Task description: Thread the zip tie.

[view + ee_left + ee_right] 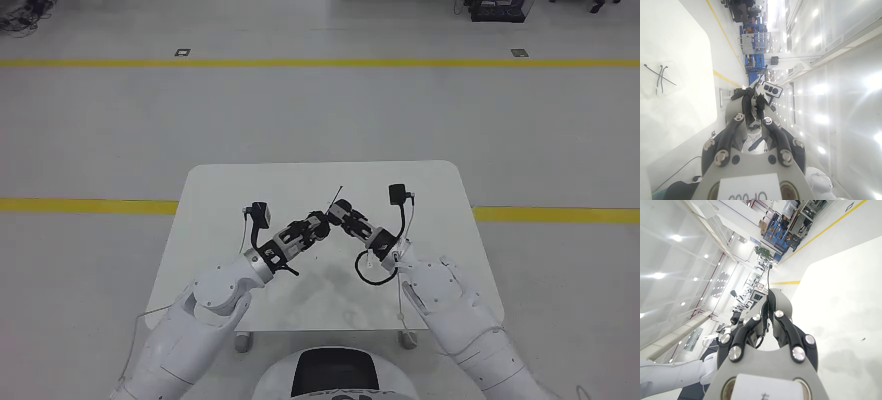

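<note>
My right gripper (768, 295) is shut on a thin black zip tie (768, 279), which sticks straight out past the fingertips to its small head. In the top view the same zip tie (338, 193) pokes up from the right gripper (343, 211) above the middle of the white table (230, 200). My left gripper (320, 224) is just beside it, tip to tip. In the left wrist view the left gripper (752, 97) has its fingers nearly together, shut, with the other arm's gripper right beyond them.
Three spare black zip ties (659, 77) lie crossed on a clear sheet on the table (677, 37). A tiny dark bit (863, 339) rests on the table (838, 285). Yellow floor lines (90, 206) run past the table's sides.
</note>
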`<action>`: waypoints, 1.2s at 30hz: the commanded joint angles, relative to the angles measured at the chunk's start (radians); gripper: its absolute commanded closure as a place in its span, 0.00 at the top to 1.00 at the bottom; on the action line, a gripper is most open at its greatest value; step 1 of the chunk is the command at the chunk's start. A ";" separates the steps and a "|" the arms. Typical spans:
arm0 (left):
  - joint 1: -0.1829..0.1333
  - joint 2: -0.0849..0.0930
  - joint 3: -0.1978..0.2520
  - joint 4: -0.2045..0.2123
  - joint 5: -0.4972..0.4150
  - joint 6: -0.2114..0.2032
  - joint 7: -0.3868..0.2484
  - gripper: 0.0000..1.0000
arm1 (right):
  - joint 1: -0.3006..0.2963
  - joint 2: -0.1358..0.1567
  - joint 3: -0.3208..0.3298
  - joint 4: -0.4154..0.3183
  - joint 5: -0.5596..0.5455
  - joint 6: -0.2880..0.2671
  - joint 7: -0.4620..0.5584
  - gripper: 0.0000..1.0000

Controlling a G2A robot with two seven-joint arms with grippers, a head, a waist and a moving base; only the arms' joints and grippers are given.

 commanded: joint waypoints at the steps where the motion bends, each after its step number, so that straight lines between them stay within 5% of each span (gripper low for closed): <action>1: 0.000 0.000 0.000 0.000 0.000 0.000 0.000 0.09 | 0.001 0.000 -0.001 0.000 0.002 0.000 0.004 0.00; 17: -0.003 0.002 0.001 0.006 -0.005 -0.002 -0.004 0.00 | 0.010 0.001 -0.010 0.007 0.011 0.000 0.030 0.00; 19: -0.003 0.003 0.000 0.007 -0.005 -0.003 -0.006 0.00 | 0.009 0.002 -0.009 0.007 0.014 0.000 0.033 0.48; 20: -0.002 0.004 -0.002 0.008 -0.006 -0.004 -0.008 0.00 | 0.008 0.002 -0.008 0.007 0.017 0.000 0.036 1.00; 29: 0.004 0.014 -0.046 0.007 -0.020 -0.005 -0.046 0.00 | -0.010 0.013 0.028 -0.014 0.026 0.000 0.061 1.00; 36: -0.002 0.039 -0.108 0.022 0.008 0.084 -0.220 0.00 | -0.031 0.035 0.088 -0.028 0.073 0.000 0.224 1.00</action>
